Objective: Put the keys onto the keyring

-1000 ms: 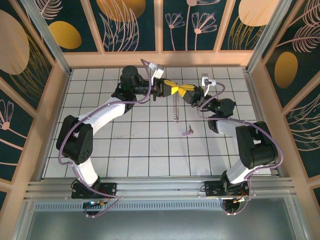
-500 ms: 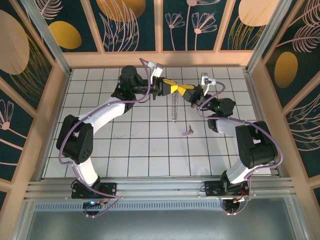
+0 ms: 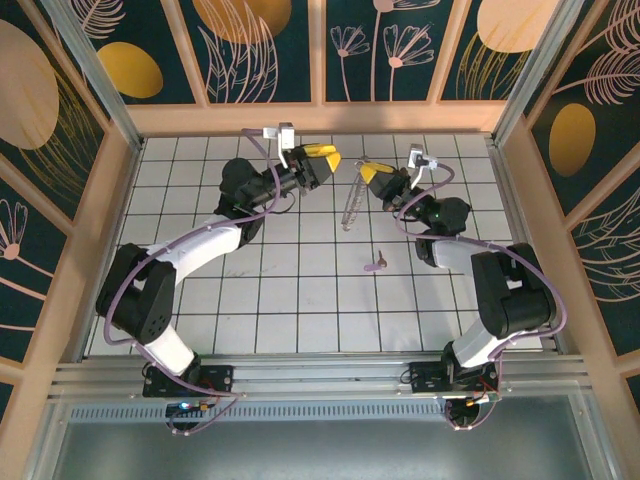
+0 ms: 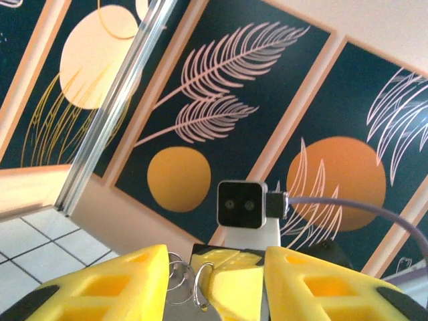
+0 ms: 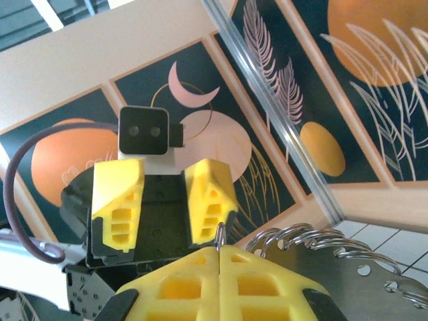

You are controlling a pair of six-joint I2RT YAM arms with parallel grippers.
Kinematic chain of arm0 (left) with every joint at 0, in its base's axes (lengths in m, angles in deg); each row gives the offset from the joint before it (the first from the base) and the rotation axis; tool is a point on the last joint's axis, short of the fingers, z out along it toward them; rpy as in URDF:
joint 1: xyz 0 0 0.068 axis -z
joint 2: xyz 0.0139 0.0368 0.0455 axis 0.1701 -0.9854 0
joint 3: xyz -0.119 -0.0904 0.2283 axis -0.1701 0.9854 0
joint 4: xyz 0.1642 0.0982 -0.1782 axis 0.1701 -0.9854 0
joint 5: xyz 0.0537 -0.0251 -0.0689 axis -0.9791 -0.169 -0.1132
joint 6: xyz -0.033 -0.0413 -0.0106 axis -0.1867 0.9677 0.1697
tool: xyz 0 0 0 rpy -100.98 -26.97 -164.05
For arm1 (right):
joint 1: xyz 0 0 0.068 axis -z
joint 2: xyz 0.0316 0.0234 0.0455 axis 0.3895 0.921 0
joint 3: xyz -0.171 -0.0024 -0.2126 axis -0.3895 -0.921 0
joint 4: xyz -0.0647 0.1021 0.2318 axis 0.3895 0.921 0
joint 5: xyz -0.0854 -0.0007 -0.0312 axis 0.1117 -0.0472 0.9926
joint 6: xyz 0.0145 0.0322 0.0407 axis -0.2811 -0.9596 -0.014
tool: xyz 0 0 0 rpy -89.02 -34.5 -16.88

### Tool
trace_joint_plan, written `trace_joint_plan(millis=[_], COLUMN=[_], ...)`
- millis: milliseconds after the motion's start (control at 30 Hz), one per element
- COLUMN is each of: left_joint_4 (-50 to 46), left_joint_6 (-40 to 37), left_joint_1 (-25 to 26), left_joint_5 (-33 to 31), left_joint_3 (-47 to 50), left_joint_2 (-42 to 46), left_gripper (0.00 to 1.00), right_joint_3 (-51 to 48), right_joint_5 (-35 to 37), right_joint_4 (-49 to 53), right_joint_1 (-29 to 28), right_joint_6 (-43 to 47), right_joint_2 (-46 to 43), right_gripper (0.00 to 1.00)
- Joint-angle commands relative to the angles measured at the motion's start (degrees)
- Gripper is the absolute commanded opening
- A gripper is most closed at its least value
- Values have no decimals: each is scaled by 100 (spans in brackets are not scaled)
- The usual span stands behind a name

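Note:
My right gripper is shut on the top ring of the keyring, a flat metal strip with wire rings through its holes that hangs from it toward the tiled floor. In the right wrist view the closed yellow fingertips pinch one thin ring, and further rings of the keyring trail off to the right. My left gripper faces it from the left, open and a short gap away, with nothing between its fingers. The small mauve key lies flat on the floor below, apart from both grippers.
The white tiled floor is walled by wooden rails and patterned panels. Both arms arch over its far half. Lilac cables loop along each arm. The near half of the floor, in front of the key, is open room.
My left gripper has opened, let go of the keyring and drawn back to the left. The right gripper has closed and stays shut on the ring, now holding it alone.

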Motion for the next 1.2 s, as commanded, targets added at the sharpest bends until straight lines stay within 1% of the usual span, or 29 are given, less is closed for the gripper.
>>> trace_joint_plan(millis=[0,233,600,1167], left_joint_4=[841,1173,1612,1634], left_joint_6=[589,833,1072,1137], left_joint_1=[40,202,339,444], left_joint_5=[-55,-8,-201,-188], left_joint_3=[46,20,205,-28], left_joint_2=[-122,-412,-547,-804], left_gripper=[39,35,35,35], right_joint_3=[-22,101,62,66], right_joint_5=[451,599,926,859], right_joint_4=[-699,-702,-719,-727], right_joint_1=[-112,-350,-436,-527], right_joint_6=[7,37,59,15], right_joint_2=[-277,-276,-349,-332], right_gripper=[0,0,0,0])
